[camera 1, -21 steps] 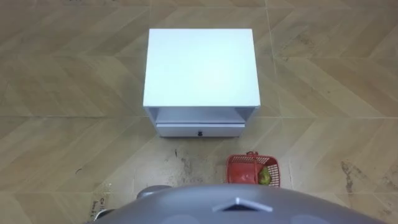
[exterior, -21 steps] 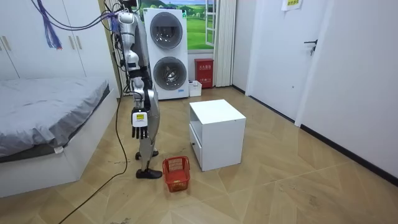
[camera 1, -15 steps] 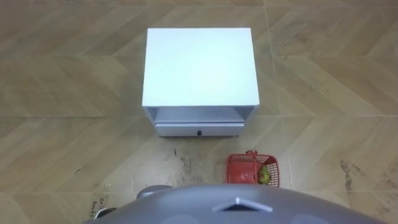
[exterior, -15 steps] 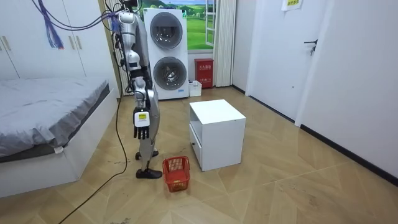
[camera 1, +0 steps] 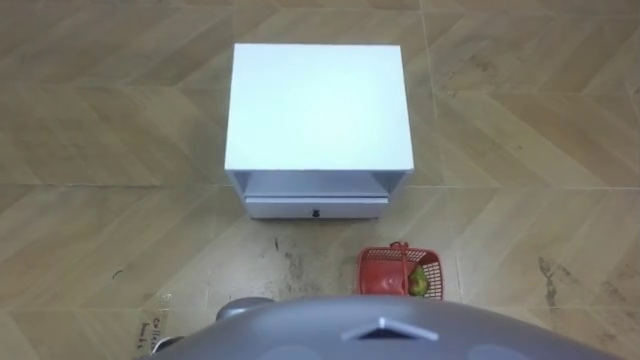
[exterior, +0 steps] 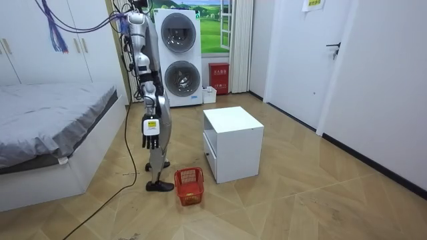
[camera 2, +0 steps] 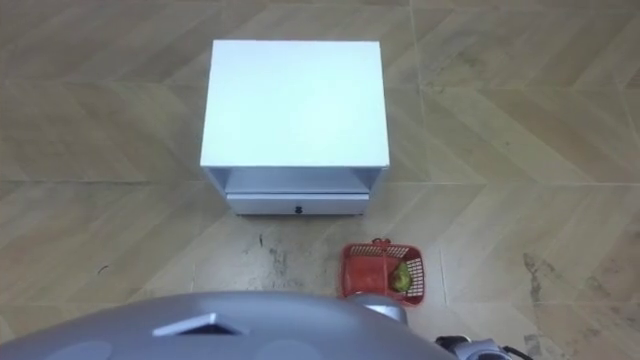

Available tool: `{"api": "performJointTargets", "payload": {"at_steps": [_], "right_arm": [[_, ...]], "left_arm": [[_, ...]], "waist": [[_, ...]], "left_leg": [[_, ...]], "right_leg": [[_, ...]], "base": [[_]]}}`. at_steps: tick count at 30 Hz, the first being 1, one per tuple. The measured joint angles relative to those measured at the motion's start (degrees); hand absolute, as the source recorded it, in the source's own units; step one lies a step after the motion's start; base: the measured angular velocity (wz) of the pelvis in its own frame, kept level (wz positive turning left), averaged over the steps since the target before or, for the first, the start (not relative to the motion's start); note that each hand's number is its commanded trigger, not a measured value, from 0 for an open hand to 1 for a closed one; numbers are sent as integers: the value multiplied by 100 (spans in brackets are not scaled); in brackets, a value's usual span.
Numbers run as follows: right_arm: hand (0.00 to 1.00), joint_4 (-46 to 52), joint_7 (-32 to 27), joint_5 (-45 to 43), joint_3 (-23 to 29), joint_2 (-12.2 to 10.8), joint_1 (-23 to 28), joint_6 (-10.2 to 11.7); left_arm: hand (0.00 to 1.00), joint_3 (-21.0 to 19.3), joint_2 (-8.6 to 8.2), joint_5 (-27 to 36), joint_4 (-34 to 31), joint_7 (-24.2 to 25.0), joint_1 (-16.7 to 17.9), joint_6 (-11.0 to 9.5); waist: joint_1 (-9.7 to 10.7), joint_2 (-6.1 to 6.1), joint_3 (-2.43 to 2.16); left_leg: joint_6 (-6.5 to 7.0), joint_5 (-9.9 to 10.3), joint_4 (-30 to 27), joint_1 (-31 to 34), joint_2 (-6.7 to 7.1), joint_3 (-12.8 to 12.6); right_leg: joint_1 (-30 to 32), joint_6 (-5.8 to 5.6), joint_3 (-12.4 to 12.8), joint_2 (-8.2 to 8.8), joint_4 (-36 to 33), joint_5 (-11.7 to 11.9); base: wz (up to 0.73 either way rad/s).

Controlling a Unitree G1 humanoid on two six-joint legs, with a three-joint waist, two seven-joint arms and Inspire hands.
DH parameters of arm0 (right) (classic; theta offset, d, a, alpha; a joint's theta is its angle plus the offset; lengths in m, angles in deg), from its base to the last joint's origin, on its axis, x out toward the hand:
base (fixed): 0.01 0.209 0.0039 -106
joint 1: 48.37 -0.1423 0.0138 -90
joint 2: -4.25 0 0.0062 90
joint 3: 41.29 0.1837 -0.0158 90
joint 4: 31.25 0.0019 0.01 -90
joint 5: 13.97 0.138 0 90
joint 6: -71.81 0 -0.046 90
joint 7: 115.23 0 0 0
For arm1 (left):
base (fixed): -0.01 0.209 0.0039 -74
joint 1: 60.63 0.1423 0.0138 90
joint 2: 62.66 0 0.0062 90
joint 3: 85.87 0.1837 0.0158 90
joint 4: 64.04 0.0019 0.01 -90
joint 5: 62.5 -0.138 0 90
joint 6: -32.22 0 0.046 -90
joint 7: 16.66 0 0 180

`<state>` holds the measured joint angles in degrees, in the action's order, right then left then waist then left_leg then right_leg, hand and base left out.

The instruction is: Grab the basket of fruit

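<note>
Your robot is standing upright on the wooden floor (camera 1: 90, 120), facing the white cabinet (camera 1: 318, 105), with the bed (exterior: 47, 120) behind it on the room view's left. The fruit basket (camera 1: 398, 272) is sitting on the floor just ahead of the robot's feet and off to its right. It is near the cabinet's front right corner but not touching it. It is a red mesh basket with its handle (camera 1: 400, 246) raised, and it is holding a green fruit (camera 1: 417, 284) against its right side.

Neither hand is touching the basket. In the room view, your right hand (exterior: 149, 131) is hanging at the robot's side around hip height, well above the basket. Its fingers (exterior: 149, 141) are pointing straight down, relaxed and gripping nothing. Your left hand (camera 1: 160, 342) is showing as a sliver at the bottom edge of the left eye view, beside the torso. You are not getting enough of it to judge its state, so I cannot tell.

The cabinet is showing you its front, with an open shelf (camera 1: 315, 184) under the top and a closed drawer (camera 1: 315, 208) with a small dark knob below that. Behind the robot, a stacked washer and dryer (exterior: 177, 57) are standing against the far wall.
</note>
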<state>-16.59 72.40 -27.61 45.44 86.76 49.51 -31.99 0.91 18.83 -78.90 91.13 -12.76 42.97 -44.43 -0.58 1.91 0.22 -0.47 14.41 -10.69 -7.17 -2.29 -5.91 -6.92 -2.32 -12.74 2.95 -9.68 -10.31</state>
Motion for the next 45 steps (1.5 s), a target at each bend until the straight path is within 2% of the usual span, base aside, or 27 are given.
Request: {"api": "performJointTargets", "payload": {"at_steps": [10, 17, 19, 20, 21, 22, 23, 24, 26, 27, 28, 30, 31, 32, 33, 36, 37, 38, 39, 40, 41, 42, 43, 44, 45], "right_arm": [[0, 28, -70, 33, 8, 2, -81, 11], [0, 171, -309, 215, 162, 14, -104, 147], [0, 207, -432, 208, 250, 48, -100, 239], [0, 228, -495, 208, 310, 74, -118, 263], [0, 238, -532, 212, 358, 88, -121, 272], [0, 236, -607, 217, 467, 114, -154, 294], [0, 235, -646, 215, 514, 123, -188, 304], [0, 239, -708, 213, 640, 133, -238, 337], [0, 382, -775, 207, 788, 132, -262, 387], [0, 458, -817, 238, 885, 115, -254, 392], [0, 450, -855, 331, 919, 134, -140, 389], [0, 440, -949, 475, 910, 201, -108, 351], [0, 515, -1029, 619, 912, 254, -214, 388], [0, 539, -1083, 717, 922, 271, -299, 408], [0, 543, -1199, 894, 929, 286, -485, 466], [0, 558, -1442, 1366, 947, 282, -1094, 581], [0, 548, -1527, 1491, 947, 279, -1362, 654], [0, 536, -1574, 1552, 950, 285, -1478, 699], [0, 559, -1673, 1587, 947, 301, -1664, 792], [0, 647, -1767, 1609, 964, 301, -1859, 804], [0, 846, -1852, 1730, 961, 300, -1918, 801], [0, 957, -1899, 1788, 963, 301, -1927, 802], [0, 1112, -2009, 1854, 964, 309, -1992, 797], [0, 1172, -2064, 1881, 965, 325, -2036, 797], [0, 1367, -2160, 1883, 970, 385, -2051, 798]], "left_arm": [[0, -1, 2, -7, -55, -6, -32, -45], [0, -30, 22, -29, -120, -8, -45, -177], [0, -76, 21, -1, -171, -85, -80, -240], [0, -147, 26, -2, -126, -101, -167, -275], [0, -179, 30, -3, -74, -101, -221, -300], [0, -248, 39, -6, -2, -99, -297, -332], [0, -299, 47, -3, 18, -96, -292, -368], [0, -423, 77, 0, 92, -94, -280, -437], [0, -695, 159, -3, 218, -100, -288, -531], [0, -816, 232, -14, 240, -126, -280, -594], [0, -875, 296, -67, 243, -172, -235, -622], [0, -894, 336, -23, 176, -234, -81, -629], [0, -893, 341, 30, 160, -254, -8, -622], [0, -897, 346, 74, 165, -263, 4, -617], [0, -897, 366, 124, 180, -315, -10, -614], [0, -850, 430, 273, 169, -462, -259, -631], [0, -765, 482, 379, 215, -543, -479, -654], [0, -736, 499, 419, 251, -598, -598, -687], [0, -648, 503, 529, 320, -714, -813, -771], [0, -531, 489, 628, 376, -774, -936, -864], [0, -459, 479, 862, 418, -804, -968, -932], [0, -426, 487, 982, 448, -824, -961, -964], [0, -378, 536, 1158, 568, -863, -969, -1013], [0, -327, 564, 1242, 643, -893, -977, -1031], [0, -245, 593, 1350, 793, -970, -978, -1063]], "waist": [[9, -2, -45], [18, -36, -36], [50, -29, -24], [30, -78, -11], [17, -61, 14], [17, -128, 15], [18, -128, 23], [25, -150, 23], [31, -277, -26], [48, -209, 29], [30, -155, 39], [-103, -78, -24], [-169, -52, -31], [-166, -62, -43], [-143, -13, -47], [-150, 119, -31], [-146, 170, 4], [-145, 190, 16], [-165, 208, 25], [-229, 217, 30], [-318, 282, 46], [-347, 271, 37], [-410, 357, 37], [-409, 394, 41], [-371, 418, 56]], "left_leg": [[10, 5, -104, 77, 18, -8], [59, 40, -255, 231, 37, -16], [131, 106, -537, 507, 92, -48], [194, 144, -722, 663, 104, -198], [229, 165, -816, 729, 117, -255], [301, 209, -1027, 888, 131, -288], [322, 219, -1142, 992, 157, -308], [353, 234, -1208, 1112, 209, -347], [509, 309, -1219, 1330, 178, -414], [599, 333, -1330, 1449, 202, -591], [669, 350, -1402, 1494, 285, -647], [746, 393, -1577, 1643, 341, -720], [780, 413, -1720, 1864, 341, -779], [789, 416, -1813, 2000, 340, -794], [821, 412, -2039, 2307, 325, -799], [845, 405, -2729, 3345, 224, -800], [844, 406, -3121, 3845, 155, -775], [844, 408, -3347, 4087, 116, -753], [832, 418, -3773, 4536, 44, -665], [736, 465, -4151, 4921, 16, -445], [619, 533, -4523, 5228, 116, -135], [544, 590, -4721, 5378, 189, 20], [491, 736, -5111, 5644, 308, 152], [490, 799, -5327, 5775, 332, 171], [532, 936, -5769, 6001, 327, 172]], "right_leg": [[52, 3, 9, 30, -15, -2], [184, 0, 16, 83, -130, -31], [478, -39, 11, 207, -485, -142], [633, -72, -3, 282, -702, -169], [716, -79, -10, 312, -799, -173], [915, -79, 6, 369, -1012, -167], [1022, -82, 19, 417, -1119, -164], [1153, -114, 46, 490, -1215, -143], [1372, -201, 96, 550, -1344, -129], [1665, -161, 71, 770, -2239, -318], [1755, -151, 7, 1030, -3287, -424], [1650, -81, 115, 1161, -4443, -379], [1548, -49, 162, 1218, -4875, -279], [1492, -39, 150, 1253, -4985, -240], [1345, -40, 130, 1308, -4973, -194], [936, -136, 10, 1422, -3977, -162], [874, -242, -4, 1403, -3540, -229], [855, -460, 17, 1368, -3384, -551], [952, -554, 20, 1279, -3303, -1195], [1200, -525, 65, 1254, -3544, -1682], [1454, -486, 214, 1245, -3927, -2128], [1614, -475, 299, 1254, -4188, -2321], [1946, -468, 435, 1333, -4860, -2642], [2128, -471, 484, 1383, -5284, -2738], [2436, -481, 489, 1513, -6099, -2795]], "base": [[0], [1], [6], [8], [7], [0], [-14], [-14], [0], [37], [41], [6], [-25], [-18], [-4], [3], [10], [13], [0], [-27], [-42], [-45], [-28], [-11], [16]]}}
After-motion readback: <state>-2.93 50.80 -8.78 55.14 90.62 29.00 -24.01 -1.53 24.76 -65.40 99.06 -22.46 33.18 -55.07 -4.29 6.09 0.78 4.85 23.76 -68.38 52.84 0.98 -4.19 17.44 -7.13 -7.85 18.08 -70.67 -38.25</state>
